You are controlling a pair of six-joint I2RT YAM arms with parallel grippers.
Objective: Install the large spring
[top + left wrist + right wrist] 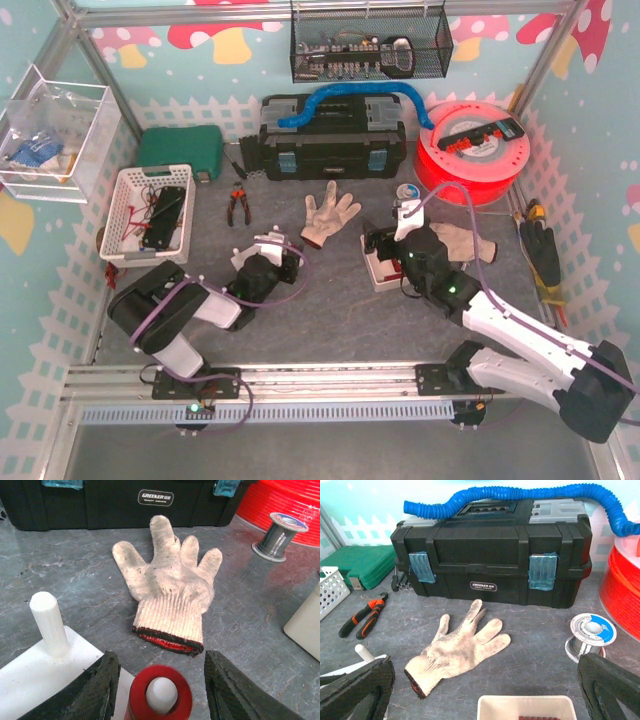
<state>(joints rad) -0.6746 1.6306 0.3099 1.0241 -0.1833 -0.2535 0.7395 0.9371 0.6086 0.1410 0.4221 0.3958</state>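
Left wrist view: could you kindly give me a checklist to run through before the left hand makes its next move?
1. Red spring sits over the white peg, whose tip shows through its top: ok.
2. Left hand open, a gap on each side of the spring: ok.
3. Spring seated fully down on the white base: cannot tell, its bottom is out of frame.
4. Second peg upright and bare: ok.
5. Glove lies apart from the base: ok.
6. Right hand open, holding nothing: ok.
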